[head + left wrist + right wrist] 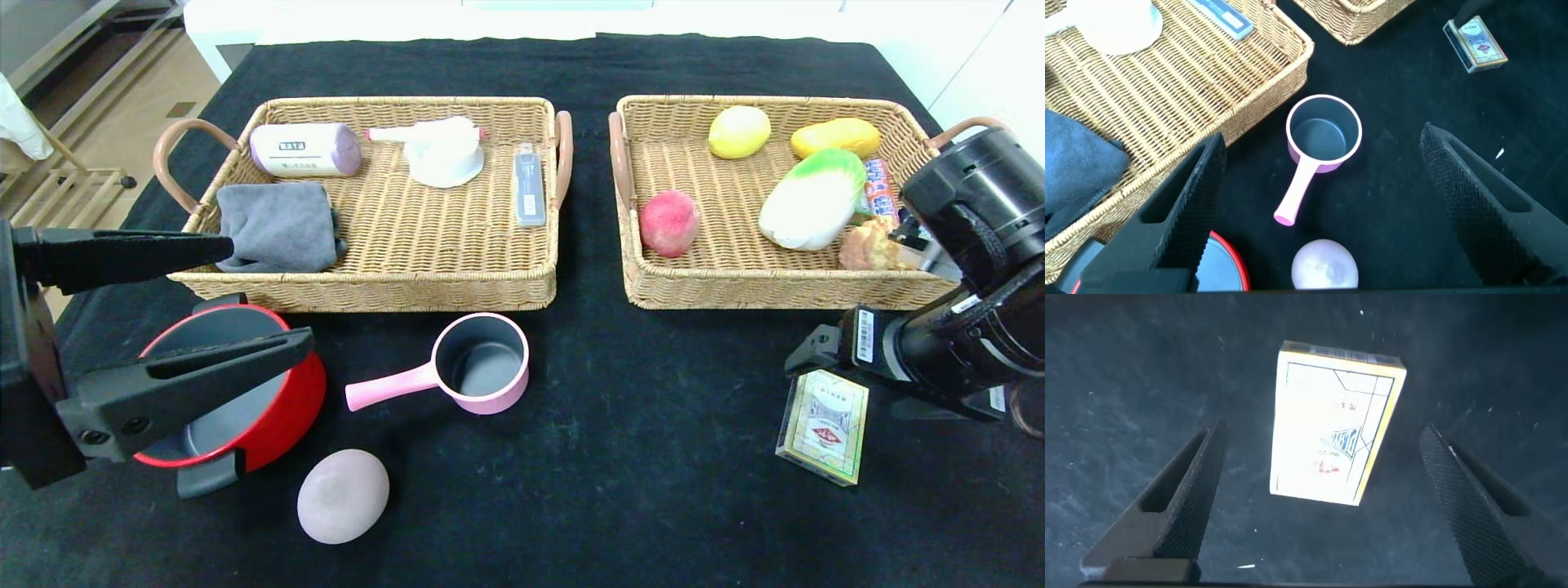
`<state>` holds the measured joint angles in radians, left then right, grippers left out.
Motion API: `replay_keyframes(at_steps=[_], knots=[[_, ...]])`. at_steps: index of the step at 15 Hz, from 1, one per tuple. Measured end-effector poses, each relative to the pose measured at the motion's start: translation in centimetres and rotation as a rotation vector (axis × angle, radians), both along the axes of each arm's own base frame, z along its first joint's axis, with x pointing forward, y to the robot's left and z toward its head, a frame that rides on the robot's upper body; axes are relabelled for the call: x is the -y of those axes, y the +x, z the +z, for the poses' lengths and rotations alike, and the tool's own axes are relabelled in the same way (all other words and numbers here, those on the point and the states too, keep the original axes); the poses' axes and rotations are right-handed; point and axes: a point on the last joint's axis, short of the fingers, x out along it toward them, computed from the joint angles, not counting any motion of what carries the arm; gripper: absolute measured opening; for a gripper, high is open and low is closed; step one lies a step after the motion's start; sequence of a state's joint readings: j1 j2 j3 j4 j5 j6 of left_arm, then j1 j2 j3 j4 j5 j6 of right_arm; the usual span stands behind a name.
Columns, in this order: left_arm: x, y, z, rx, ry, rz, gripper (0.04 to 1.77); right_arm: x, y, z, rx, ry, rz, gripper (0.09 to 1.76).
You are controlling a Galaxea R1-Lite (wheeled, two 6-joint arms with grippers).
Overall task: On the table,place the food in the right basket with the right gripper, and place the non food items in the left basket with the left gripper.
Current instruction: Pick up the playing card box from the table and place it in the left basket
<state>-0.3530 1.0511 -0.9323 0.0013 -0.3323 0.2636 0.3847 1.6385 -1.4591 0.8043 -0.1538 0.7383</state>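
Observation:
My left gripper (269,294) hangs open over the red pot (282,412) at the front left of the table (653,490). Its wrist view looks between the fingers at the pink saucepan (1323,135) and the lilac egg-shaped lump (1324,265). My right gripper (1320,431) is open above the green-and-cream card box (824,425), touching nothing. The napa cabbage (812,200) and burger bun (869,245) lie in the right basket (735,290). Behind the pot stands the left basket (408,290).
The left basket holds a grey cloth (277,224), a lilac-white cylinder (304,149), a white item (445,151) and a slim grey box (529,184). A red peach (669,222) and two yellow fruits (739,131) share the right basket.

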Motion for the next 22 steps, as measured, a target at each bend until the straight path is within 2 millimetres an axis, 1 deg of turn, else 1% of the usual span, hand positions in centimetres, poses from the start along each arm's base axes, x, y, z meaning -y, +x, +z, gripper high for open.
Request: replay_keyframes(at_steps=[4,12,21,22], knots=[[0.0,0.0,0.0,0.0,0.0,0.0,1.72,-0.2,0.3,-0.6,-0.034,0.032,-0.02,1.71],[0.0,0.0,0.0,0.001,0.0,0.0,1.72,-0.3,0.8,-2.3,-0.095,0.011,-0.025,1.71],[0.0,0.0,0.0,0.001,0.0,0.0,1.72,-0.6,1.2,-2.9,-0.114,0.003,-0.023,1.71],[0.0,0.0,0.0,0.002,0.0,0.0,1.72,-0.6,1.2,-2.9,-0.114,0.004,-0.023,1.63]])
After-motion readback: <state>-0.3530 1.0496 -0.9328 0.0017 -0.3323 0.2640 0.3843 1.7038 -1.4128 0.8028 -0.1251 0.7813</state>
